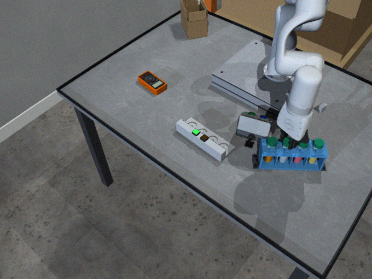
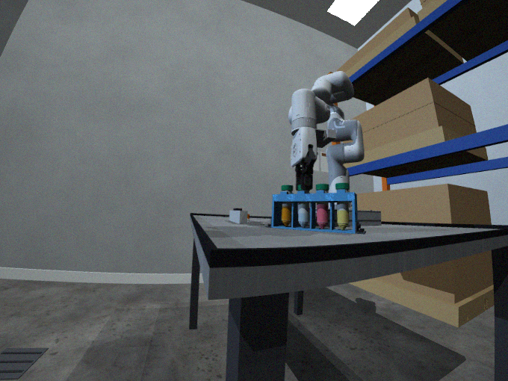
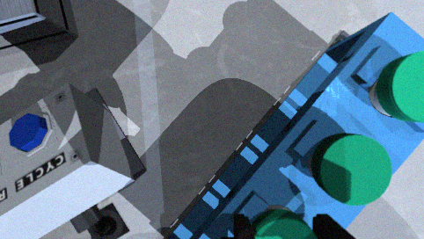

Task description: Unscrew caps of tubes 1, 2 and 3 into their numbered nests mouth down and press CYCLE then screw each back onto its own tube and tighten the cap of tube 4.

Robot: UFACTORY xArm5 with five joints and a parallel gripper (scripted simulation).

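Note:
The blue decapping station holds four tubes, all with green caps on. My gripper comes straight down on the second tube from the left in the top view, tube 3 with the white filling. It is shut on the cap of tube 3; the fingertips flank the cap at the bottom edge of the wrist view. Two more caps lie further along the rack. The cap tray has empty nests and its green lamp is lit. The key housing shows the blue CYCLE key.
An orange multimeter lies at the table's left. A cardboard box stands at the far edge. The arm's base sits on a grey plate. A small white block and a small black part lie near the station.

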